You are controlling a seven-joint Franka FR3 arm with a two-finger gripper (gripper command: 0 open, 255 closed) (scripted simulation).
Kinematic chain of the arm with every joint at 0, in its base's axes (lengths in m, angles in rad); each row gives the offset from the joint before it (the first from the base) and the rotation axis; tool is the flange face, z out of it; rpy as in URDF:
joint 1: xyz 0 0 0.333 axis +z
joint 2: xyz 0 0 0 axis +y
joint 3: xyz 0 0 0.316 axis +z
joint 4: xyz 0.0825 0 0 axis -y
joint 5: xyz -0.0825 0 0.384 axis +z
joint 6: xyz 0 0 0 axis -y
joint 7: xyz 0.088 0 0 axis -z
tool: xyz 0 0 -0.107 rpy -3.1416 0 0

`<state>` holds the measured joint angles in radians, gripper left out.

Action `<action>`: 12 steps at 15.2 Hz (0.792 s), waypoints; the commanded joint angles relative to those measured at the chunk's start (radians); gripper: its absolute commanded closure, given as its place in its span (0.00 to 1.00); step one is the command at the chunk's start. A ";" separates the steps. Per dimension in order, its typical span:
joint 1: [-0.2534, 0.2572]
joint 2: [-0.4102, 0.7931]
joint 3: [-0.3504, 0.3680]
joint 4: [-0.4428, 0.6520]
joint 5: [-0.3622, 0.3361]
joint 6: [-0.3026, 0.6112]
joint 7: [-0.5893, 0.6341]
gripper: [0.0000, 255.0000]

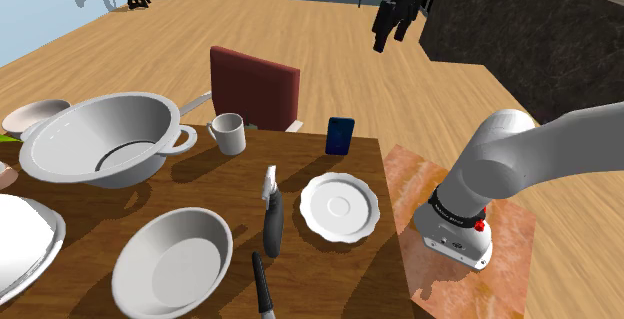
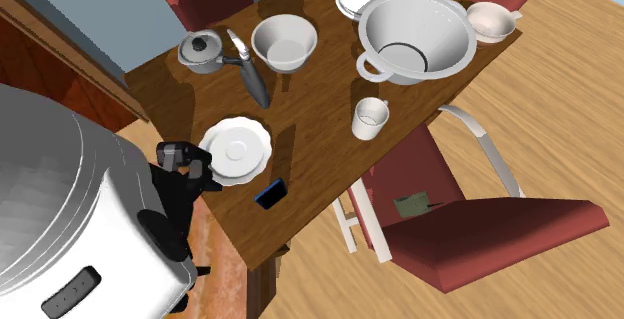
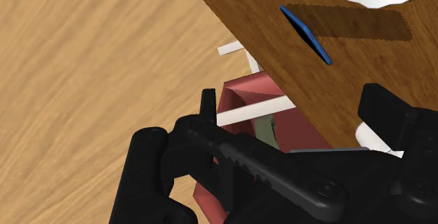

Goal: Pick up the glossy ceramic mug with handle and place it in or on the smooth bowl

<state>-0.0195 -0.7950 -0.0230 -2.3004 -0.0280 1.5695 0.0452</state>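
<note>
Mug (image 1: pixel 228 134): plain white, glossy, straight-sided, mouth up. Its loop handle is turned toward the big two-handled basin (image 1: pixel 90 127) just beside it. It stands upright on the wooden table (image 1: pixel 300 164), near the edge by the red chair (image 1: pixel 255 87).

Smooth bowl (image 1: pixel 190 237): pale grey, round, well apart from the mug, toward the shoulder view's bottom edge. A dark-handled utensil (image 1: pixel 271 217) lies between it and a scalloped white plate (image 1: pixel 340 207).

Gripper (image 1: pixel 392 35): I see it raised well apart from the mug, fingers spread, nothing between them.
</note>
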 commanded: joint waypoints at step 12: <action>0.023 0.294 0.145 0.022 0.093 0.244 0.228 0.00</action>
<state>0.0018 -0.5238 0.1107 -2.2675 0.0581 1.7815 0.2534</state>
